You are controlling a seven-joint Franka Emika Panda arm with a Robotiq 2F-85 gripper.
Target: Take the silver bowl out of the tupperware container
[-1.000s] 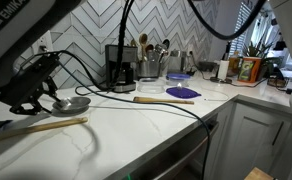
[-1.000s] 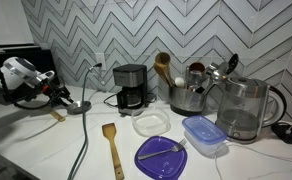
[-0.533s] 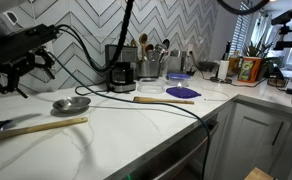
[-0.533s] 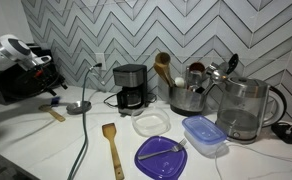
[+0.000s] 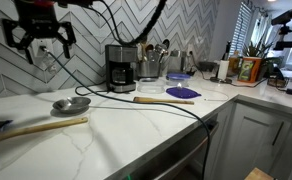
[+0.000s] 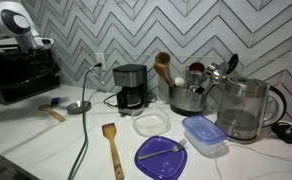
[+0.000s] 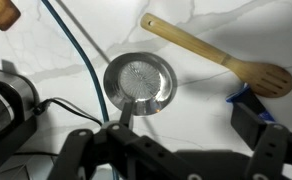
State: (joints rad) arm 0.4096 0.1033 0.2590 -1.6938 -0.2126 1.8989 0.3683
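Observation:
The silver bowl [image 5: 71, 103] [image 6: 78, 107] rests on the white counter, outside and well away from the tupperware container [image 6: 204, 133] [image 5: 176, 77]. In the wrist view the silver bowl [image 7: 138, 80] lies right below the camera, next to a wooden spoon [image 7: 221, 57]. My gripper [image 5: 41, 42] hangs high above the bowl near the tiled wall. It is open with nothing between its fingers. In the wrist view my gripper [image 7: 184, 118] shows wide-spread jaws over the counter.
A purple lid [image 6: 161, 155] with a utensil on it lies beside the container. A coffee maker [image 6: 131, 87], a steel utensil holder [image 5: 149, 66] and a kettle [image 6: 244, 108] line the wall. A wooden spatula [image 6: 112, 148] and a black cable [image 5: 136, 97] lie on the counter.
My gripper was down at the bowl a second ago. It has opened, let go of the bowl and risen high above it. The bowl stays on the counter.

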